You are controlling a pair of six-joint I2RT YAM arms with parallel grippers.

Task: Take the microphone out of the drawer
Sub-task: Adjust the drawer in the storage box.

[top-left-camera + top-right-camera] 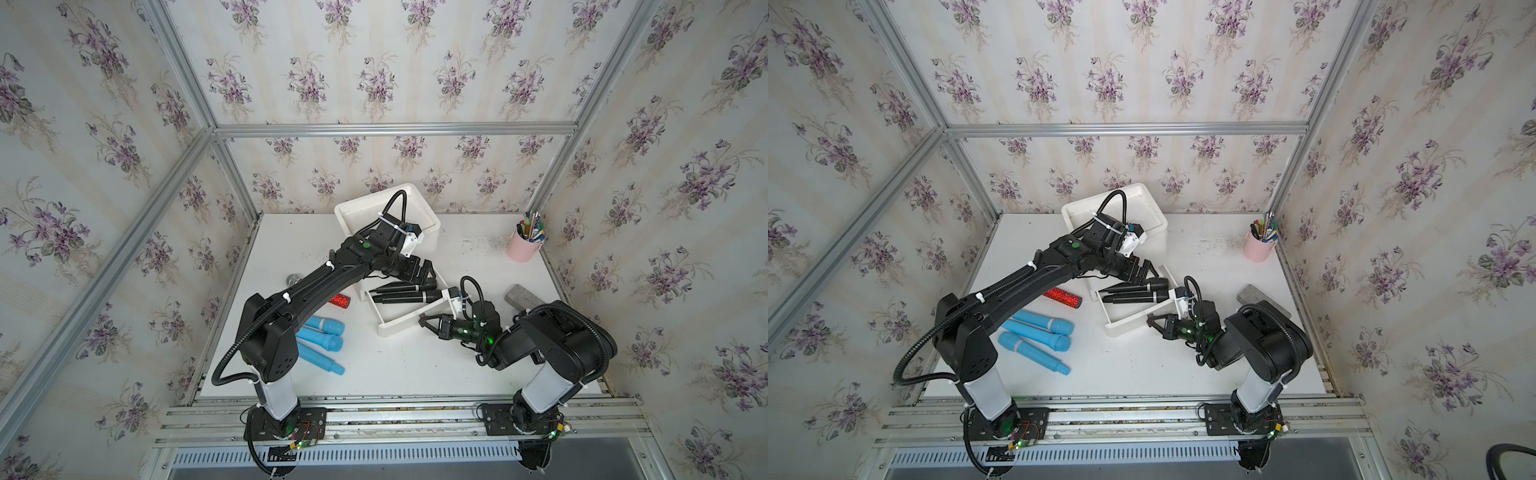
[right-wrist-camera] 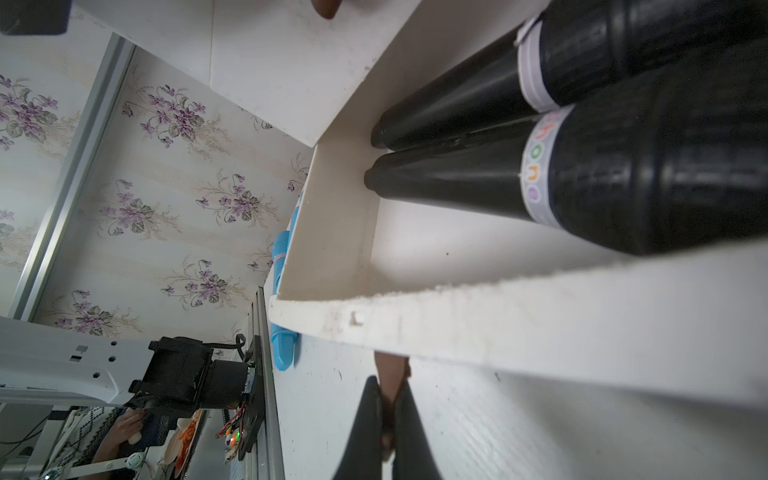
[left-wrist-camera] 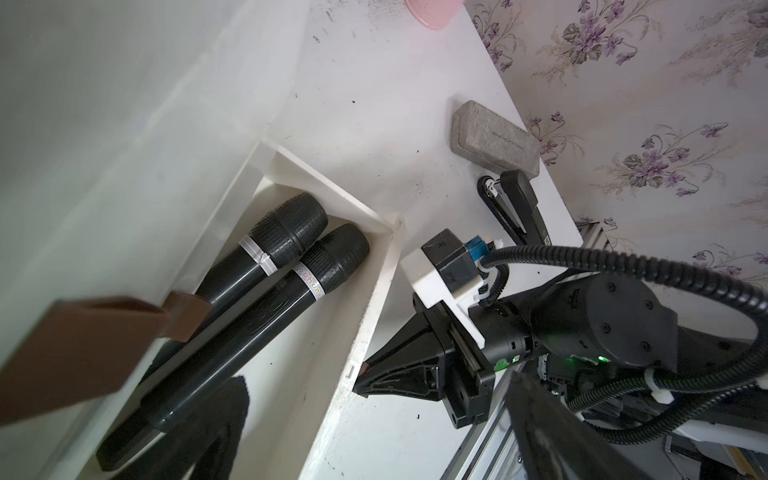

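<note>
A white drawer (image 1: 398,327) (image 1: 1124,327) stands pulled out of a white box (image 1: 430,232), toward the table's front. Two black microphones (image 1: 401,286) (image 1: 405,298) lie side by side in it, heads to the right; they also show in the left wrist view (image 3: 266,257) (image 3: 257,324) and in the right wrist view (image 2: 457,108) (image 2: 457,183). My left gripper (image 1: 422,272) (image 3: 349,345) hangs open just above them, holding nothing. My right gripper (image 1: 422,320) (image 2: 390,365) is shut, its tips against the outside of the drawer's front panel (image 3: 365,332).
Three blue toy microphones (image 1: 324,340) and a red glitter one (image 1: 340,300) lie on the table left of the drawer. A pink cup of pens (image 1: 524,245) stands at the back right. A grey block (image 1: 524,297) lies by the right wall.
</note>
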